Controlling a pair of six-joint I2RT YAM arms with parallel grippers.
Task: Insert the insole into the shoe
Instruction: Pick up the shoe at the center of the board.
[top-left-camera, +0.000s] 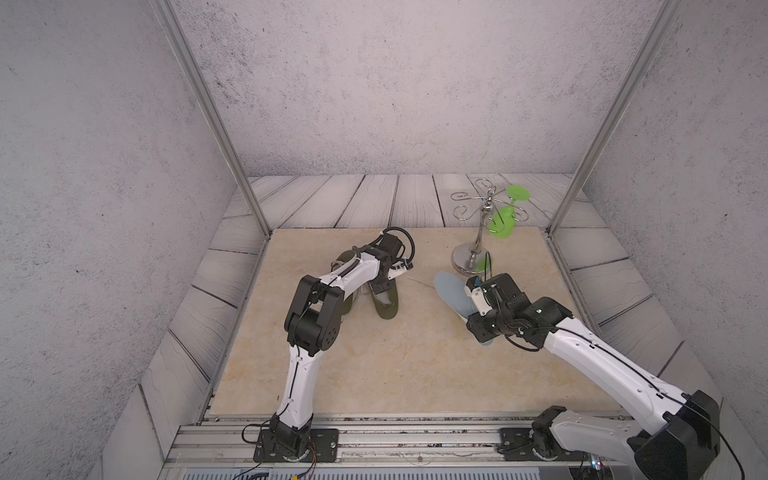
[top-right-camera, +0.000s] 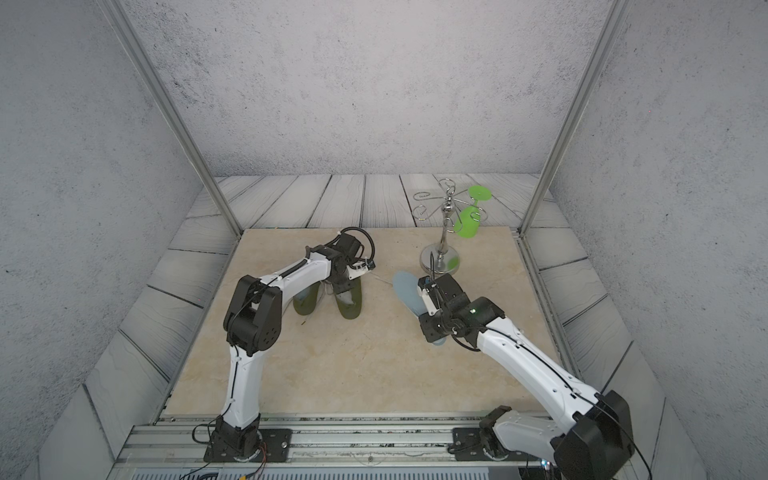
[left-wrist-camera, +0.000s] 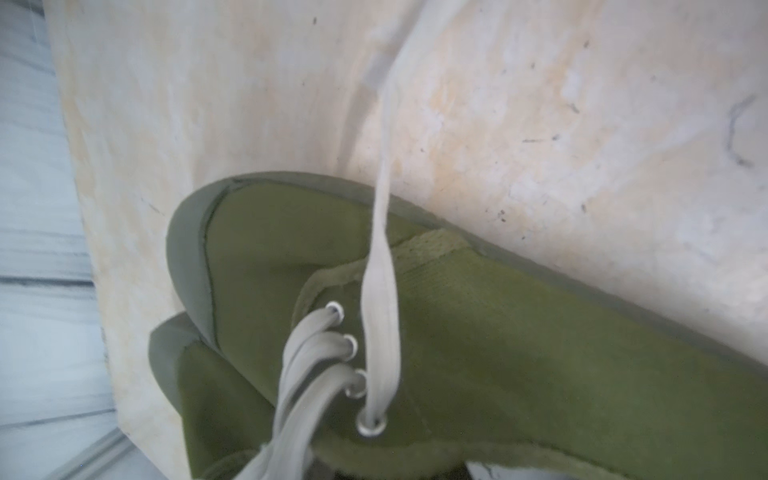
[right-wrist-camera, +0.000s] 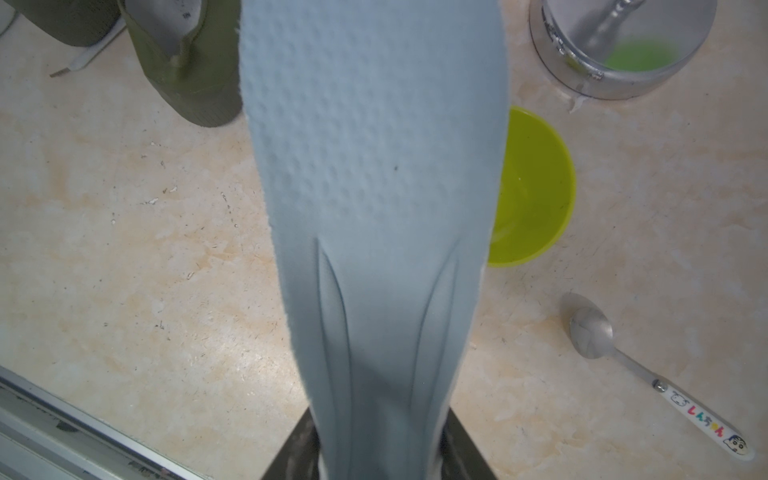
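Top views: two olive shoes (top-right-camera: 351, 305) lie side by side toward the counter's (top-left-camera: 374, 374) far left. One grey-blue insole (top-left-camera: 451, 289) is held up right of the middle, beside one wire stand (top-left-camera: 478, 245) with one green glass (top-left-camera: 500, 222). The left gripper (top-left-camera: 380, 286) is at a shoe's opening; I cannot tell its jaws.

Left wrist: toes and a loose lace (left-wrist-camera: 380, 270), no fingers visible.

Right wrist: the right gripper (right-wrist-camera: 376, 453) is clamped on the insole's heel end. One bowl (right-wrist-camera: 536, 187), one spoon (right-wrist-camera: 590, 332).

Pickup looks done. Insertion not started.
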